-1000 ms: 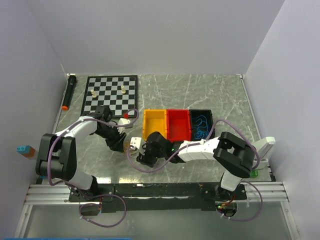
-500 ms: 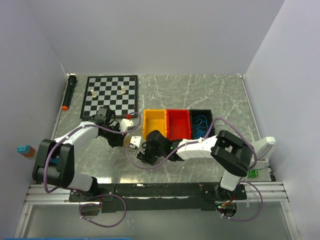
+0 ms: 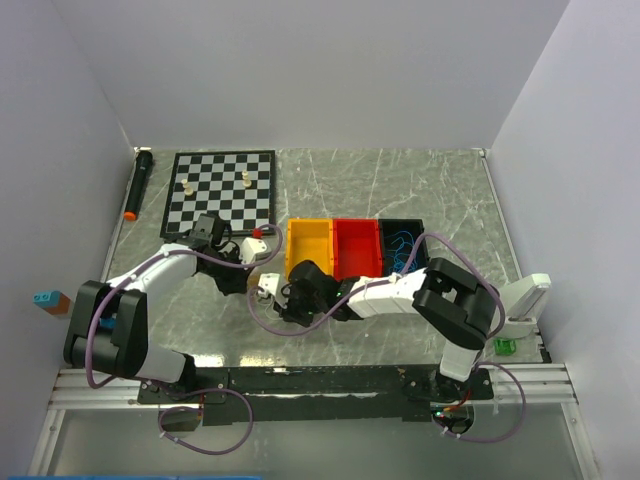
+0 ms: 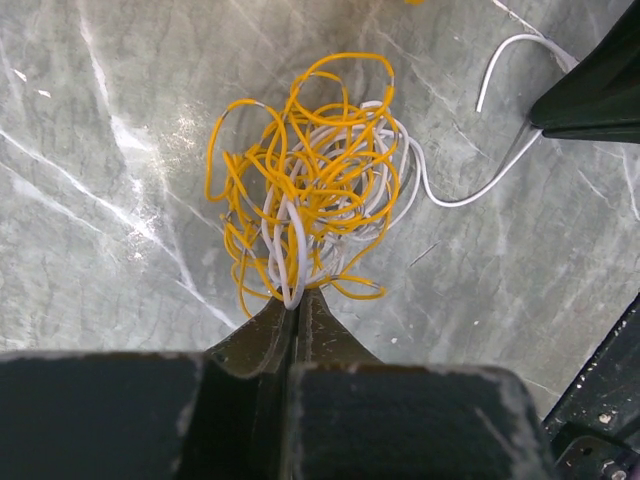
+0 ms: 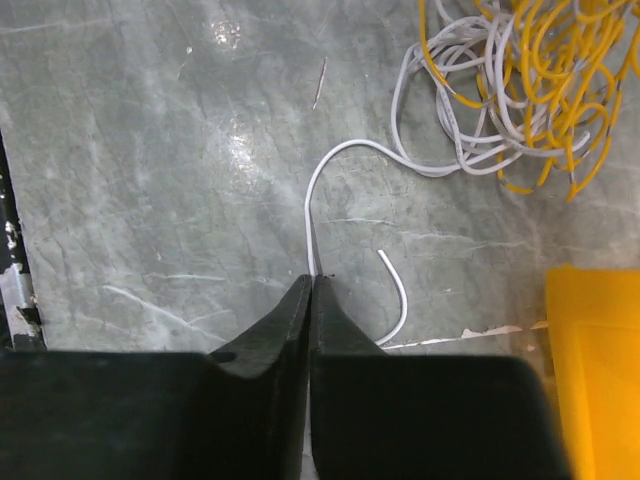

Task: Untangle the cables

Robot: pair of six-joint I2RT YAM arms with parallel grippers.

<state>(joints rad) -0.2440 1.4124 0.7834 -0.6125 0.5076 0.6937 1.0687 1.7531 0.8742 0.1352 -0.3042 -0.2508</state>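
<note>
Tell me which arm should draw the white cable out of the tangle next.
Right, likely. The right tool is shut on the loose thin white cable tail leading away from the tangled yellow-and-white cable bunch, which the left tool pinches as an anchor.

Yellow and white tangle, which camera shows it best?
Left wrist view: the whole tangle sits centred, strands distinct. The right wrist view catches only its corner; the top view shows it too small to make out.

Bench (image 4: pixel 120 130): grey-green marble-look slab, polished, glare patches.
Cables (image 4: pixel 310 190): thin yellow and white strands, smooth plastic sheath.
Left pincer (image 4: pixel 293 300), right pincer (image 5: pixel 311 285): matt black plastic.
Bin (image 5: pixel 600 350): yellow plastic, smooth.
</note>
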